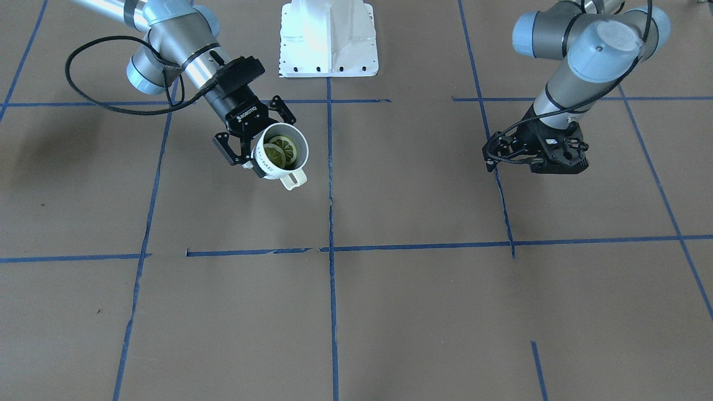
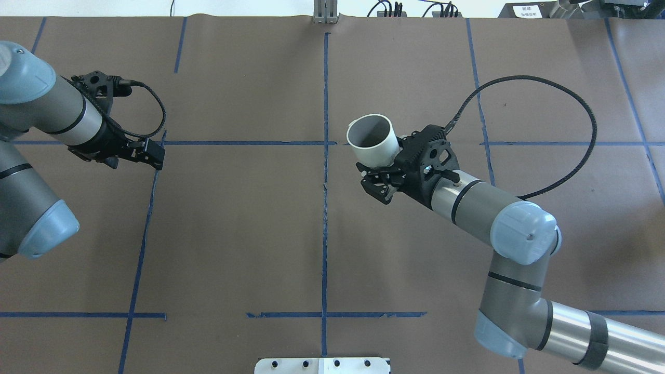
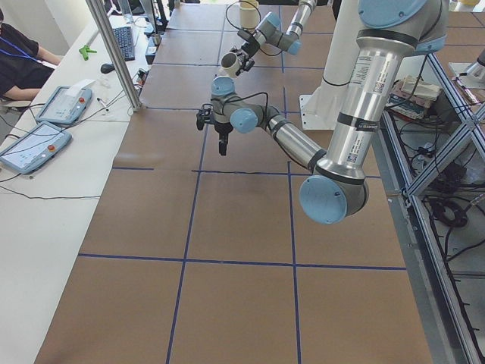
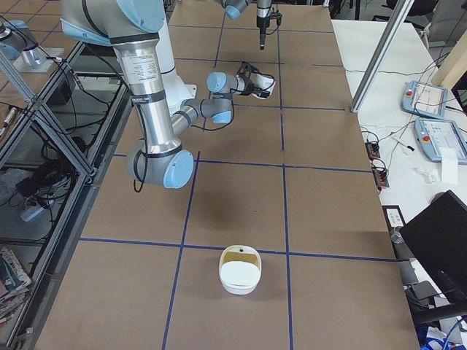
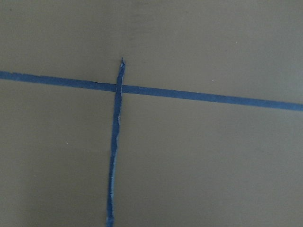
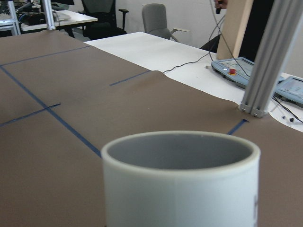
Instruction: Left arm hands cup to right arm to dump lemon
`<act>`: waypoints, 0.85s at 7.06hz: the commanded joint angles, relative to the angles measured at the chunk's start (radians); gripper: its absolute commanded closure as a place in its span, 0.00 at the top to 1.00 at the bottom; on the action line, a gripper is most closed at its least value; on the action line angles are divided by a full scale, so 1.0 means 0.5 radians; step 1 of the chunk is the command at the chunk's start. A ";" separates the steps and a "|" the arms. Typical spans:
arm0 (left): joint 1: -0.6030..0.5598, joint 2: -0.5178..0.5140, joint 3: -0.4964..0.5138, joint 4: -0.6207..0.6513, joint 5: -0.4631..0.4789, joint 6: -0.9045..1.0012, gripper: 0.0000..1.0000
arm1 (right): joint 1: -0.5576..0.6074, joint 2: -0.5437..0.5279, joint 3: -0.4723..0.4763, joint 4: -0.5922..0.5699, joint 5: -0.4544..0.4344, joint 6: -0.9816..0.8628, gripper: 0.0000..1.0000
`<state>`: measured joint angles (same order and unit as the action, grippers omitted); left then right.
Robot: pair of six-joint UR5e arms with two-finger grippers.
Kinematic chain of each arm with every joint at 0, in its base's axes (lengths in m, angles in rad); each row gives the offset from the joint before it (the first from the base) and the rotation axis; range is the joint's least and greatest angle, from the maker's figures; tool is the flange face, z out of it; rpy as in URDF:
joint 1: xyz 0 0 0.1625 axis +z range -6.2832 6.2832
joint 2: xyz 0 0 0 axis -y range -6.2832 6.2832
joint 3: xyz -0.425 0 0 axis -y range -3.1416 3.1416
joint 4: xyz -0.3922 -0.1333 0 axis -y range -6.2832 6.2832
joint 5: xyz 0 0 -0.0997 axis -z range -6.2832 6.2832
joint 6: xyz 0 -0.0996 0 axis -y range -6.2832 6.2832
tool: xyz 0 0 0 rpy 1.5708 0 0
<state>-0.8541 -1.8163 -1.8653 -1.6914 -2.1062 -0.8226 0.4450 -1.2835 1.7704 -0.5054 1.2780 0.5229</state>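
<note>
The white cup (image 1: 278, 153) hangs tilted above the table, and my right gripper (image 1: 266, 142), lettered ROBOTIQ, is shut on its side. Its handle points down toward the front. The yellow-green lemon (image 1: 283, 149) lies inside against the wall. From overhead the cup (image 2: 372, 138) shows a grey inside with the right gripper (image 2: 385, 165) below it, and the lemon is hidden. The cup's rim (image 6: 180, 153) fills the lower right wrist view. My left gripper (image 1: 533, 155) (image 2: 149, 154) hangs far off over a blue tape line, holding nothing. It is open.
Blue tape lines (image 5: 116, 142) cross the brown table. The white robot base (image 1: 328, 39) stands at the back middle. A white lidded container (image 4: 239, 270) sits at the table's right end. A side desk holds teach pendants (image 3: 34, 144), with a person (image 3: 19, 61) seated there.
</note>
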 commanded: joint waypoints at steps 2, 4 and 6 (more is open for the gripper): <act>-0.010 0.037 0.024 -0.004 0.003 0.176 1.00 | 0.412 -0.475 0.210 0.026 0.347 0.233 0.18; -0.007 0.015 0.034 0.026 -0.012 0.188 1.00 | 0.610 -0.849 0.261 0.355 0.521 0.234 0.18; -0.013 0.012 0.000 0.106 -0.043 0.179 1.00 | 0.635 -1.184 0.126 0.855 0.527 0.234 0.18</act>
<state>-0.8590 -1.8090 -1.8548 -1.6568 -2.1175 -0.7301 0.7512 -1.7756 1.8759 -0.2330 1.5341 0.6391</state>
